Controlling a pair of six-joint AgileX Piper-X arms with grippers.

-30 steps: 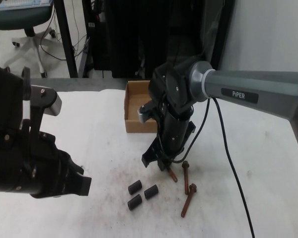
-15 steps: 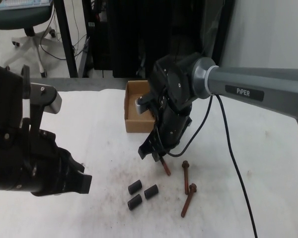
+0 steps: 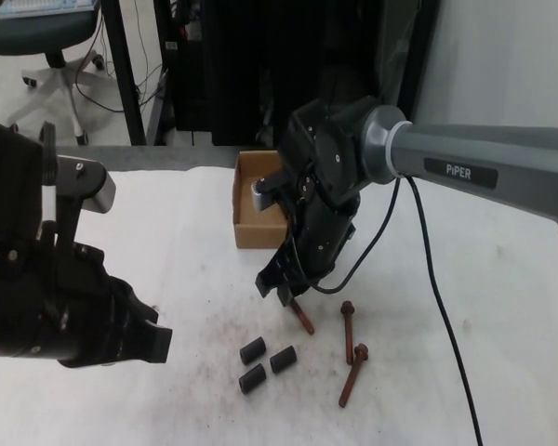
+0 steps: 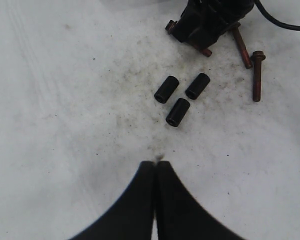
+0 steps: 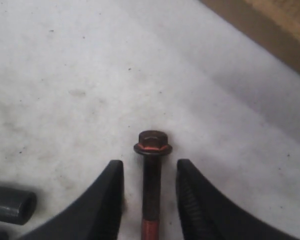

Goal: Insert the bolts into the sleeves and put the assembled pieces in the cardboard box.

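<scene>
straddling one bolt (image 5: 152, 145), the right gripper (image 5: 149, 165) has its fingers apart, not yet clamped. three sleeves (image 4: 177, 111) lie empty on the bench (image 4: 65, 100) near two more bolts (image 3: 348, 330), and the left gripper (image 4: 155, 165) is pinched together on nothing. every insertion, and the trip to the cardboard box (image 3: 246, 200), seems to lie ahead.

A rusty-red bolt (image 5: 152, 175) with a dark flanged hex head lies flat between the spread fingers of the right gripper (image 3: 286, 295), with a gap on either side. Two more rusty bolts (image 3: 348, 332) (image 3: 353, 374) lie just beside that gripper. Three short black sleeves (image 4: 167, 89) (image 4: 197, 86) (image 4: 178, 112) lie clustered on their sides ahead of the left gripper (image 4: 155, 165). The brown cardboard box (image 3: 260, 232) stands just behind the right gripper.
</scene>
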